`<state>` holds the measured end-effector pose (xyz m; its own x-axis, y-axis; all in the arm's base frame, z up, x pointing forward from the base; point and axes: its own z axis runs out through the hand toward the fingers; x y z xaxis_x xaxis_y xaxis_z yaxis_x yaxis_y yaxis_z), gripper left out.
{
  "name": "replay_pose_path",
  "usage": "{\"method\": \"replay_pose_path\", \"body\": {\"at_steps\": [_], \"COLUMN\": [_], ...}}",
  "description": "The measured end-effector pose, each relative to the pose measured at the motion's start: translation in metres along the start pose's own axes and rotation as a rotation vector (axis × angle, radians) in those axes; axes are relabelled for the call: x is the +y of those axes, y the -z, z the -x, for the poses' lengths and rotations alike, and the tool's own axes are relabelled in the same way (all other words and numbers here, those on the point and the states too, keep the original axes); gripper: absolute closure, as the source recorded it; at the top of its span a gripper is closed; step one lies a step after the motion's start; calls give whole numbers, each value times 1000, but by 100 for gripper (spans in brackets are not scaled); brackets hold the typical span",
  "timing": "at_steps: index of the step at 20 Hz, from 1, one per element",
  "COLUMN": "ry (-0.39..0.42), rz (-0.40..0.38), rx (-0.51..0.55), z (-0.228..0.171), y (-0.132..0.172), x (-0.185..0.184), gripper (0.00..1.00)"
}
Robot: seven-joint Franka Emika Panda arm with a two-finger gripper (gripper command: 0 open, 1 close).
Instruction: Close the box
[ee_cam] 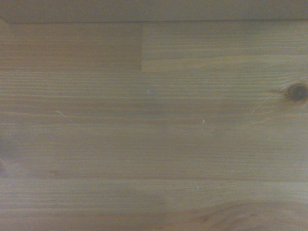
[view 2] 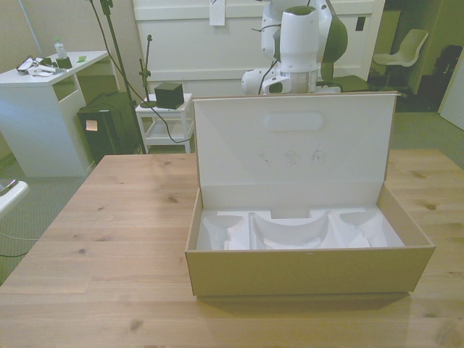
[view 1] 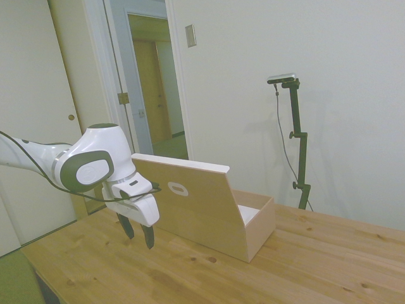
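The cardboard box [view 2: 308,270] stands open on the wooden table [view 2: 109,239], its lid [view 2: 293,141] raised nearly upright. A white moulded insert [view 2: 290,233] lies inside. In the side view the lid [view 1: 183,199] leans slightly back, away from the box's opening. My gripper [view 1: 139,233] hangs just behind the lid's outer face, low over the table, fingers pointing down and open, holding nothing. From the front the lid hides the gripper and only the arm [view 2: 299,43] rises above it. The wrist view holds only bare table planks [ee_cam: 154,125] and a strip of the box along the top edge.
Off the table at the front view's left stand a white desk [view 2: 43,76] and a small white shelf with a black cube [view 2: 168,94]. A chair [view 2: 402,47] is at the back right. Bare wood [view 1: 304,266] surrounds the box.
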<state>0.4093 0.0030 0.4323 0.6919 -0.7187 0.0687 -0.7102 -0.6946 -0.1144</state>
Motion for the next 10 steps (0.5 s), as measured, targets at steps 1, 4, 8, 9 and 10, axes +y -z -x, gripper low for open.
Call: {"method": "replay_pose_path", "body": {"at_steps": [1, 4, 8, 9, 10], "ry": [-1, -21, -53, -66, -79], "rz": [2, 5, -8, -14, -18], "rx": [0, 8, 34, 40, 48], "z": [0, -1, -14, -20, -25], "y": [0, 2, 17, 24, 30], "x": [0, 0, 10, 15, 19], "gripper": [0, 0, 0, 0, 0]}}
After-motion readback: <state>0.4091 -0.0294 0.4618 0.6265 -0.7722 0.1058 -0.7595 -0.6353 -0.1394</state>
